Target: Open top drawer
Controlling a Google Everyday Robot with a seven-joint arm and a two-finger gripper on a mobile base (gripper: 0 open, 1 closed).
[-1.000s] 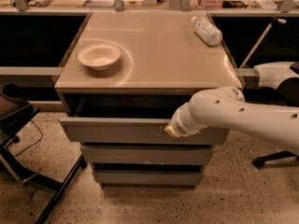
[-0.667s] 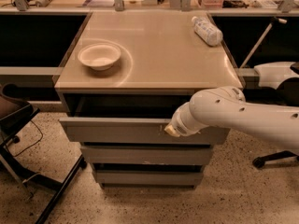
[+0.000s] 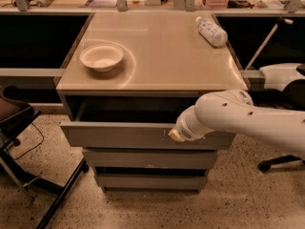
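The gripper rests against the flat grey top drawer front, standing partly out, presumably to draw it outward; its grip state cannot be told

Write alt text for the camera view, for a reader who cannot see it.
The top drawer of a grey three-drawer cabinet stands pulled partly out, with the claw at its front, right of centre. A white bowl and a lying bottle sit on top.

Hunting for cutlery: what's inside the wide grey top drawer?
Only dark shadow shows inside the wide grey top drawer; no contents discernible. The beige tabletop covers its back; the gripper sits at its front.
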